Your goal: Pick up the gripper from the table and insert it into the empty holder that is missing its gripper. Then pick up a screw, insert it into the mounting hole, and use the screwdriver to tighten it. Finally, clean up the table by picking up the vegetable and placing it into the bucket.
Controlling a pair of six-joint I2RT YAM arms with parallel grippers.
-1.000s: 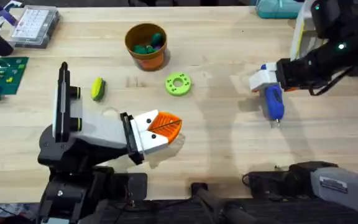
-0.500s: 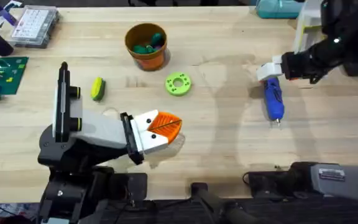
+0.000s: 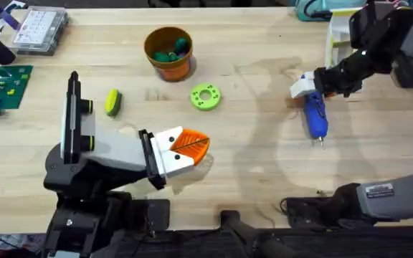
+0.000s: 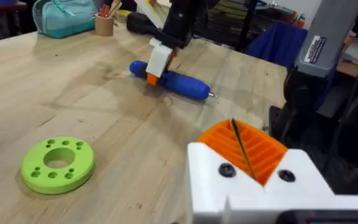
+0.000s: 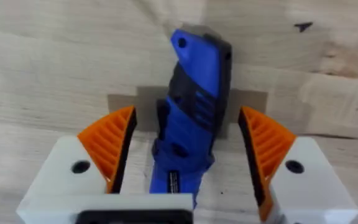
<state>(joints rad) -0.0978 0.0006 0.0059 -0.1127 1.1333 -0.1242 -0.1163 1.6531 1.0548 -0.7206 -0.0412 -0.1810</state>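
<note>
The blue screwdriver (image 3: 315,115) lies flat on the table at the right, metal tip toward the near edge. My right gripper (image 3: 302,88) is open and straddles its rear end, the orange pads (image 5: 112,144) standing clear of the blue body (image 5: 194,106) on both sides. My left gripper (image 3: 201,145) is shut and holds nothing, raised over the table's near middle. The yellow-and-green vegetable (image 3: 112,102) rests on the wood at the left. Behind it stands the orange bucket (image 3: 168,63) with small toys inside. The loose gripper, the holder and the screw are out of view.
A lime-green ring (image 3: 206,96) lies between the bucket and my left gripper, and is seen too from the left wrist (image 4: 58,163). At the far left are a clear parts box (image 3: 40,29) and a green board (image 3: 2,86). A teal bag (image 4: 64,15) sits at the far right.
My right gripper drew back toward the table's far side, then returned over the screwdriver's rear end. The screwdriver stayed where it lies. The left arm has not moved.
</note>
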